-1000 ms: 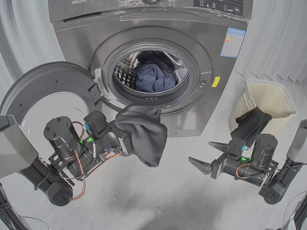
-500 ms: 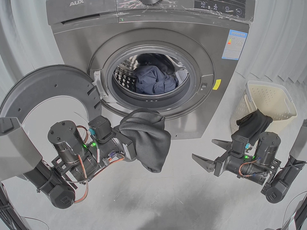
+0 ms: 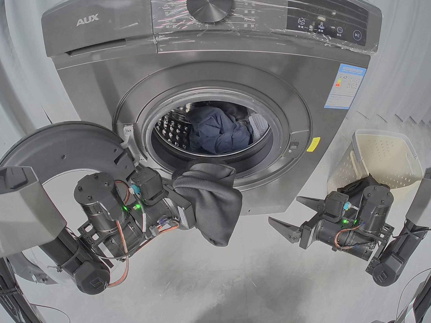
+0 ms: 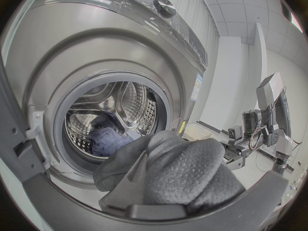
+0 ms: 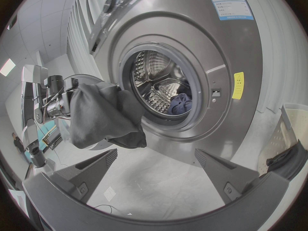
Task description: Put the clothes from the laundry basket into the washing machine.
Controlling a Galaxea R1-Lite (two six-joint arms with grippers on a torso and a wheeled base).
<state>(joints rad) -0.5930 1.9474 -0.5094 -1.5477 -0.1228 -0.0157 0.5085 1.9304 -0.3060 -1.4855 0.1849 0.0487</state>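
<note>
Left hand is clamped on the floppy grey garment just outside the washing machine opening, looks soft and light so grab a bunched fold; right hand wide open, empty.

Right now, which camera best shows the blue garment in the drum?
Head view: the blue garment shows broadly, straight into the drum. Left wrist view catches it obliquely; right wrist view, partly behind the rim.

Staged laundry corner in lab: film-wrapped washing machine, white curtain backdrop, bare grey floor, panelled ceiling.
</note>
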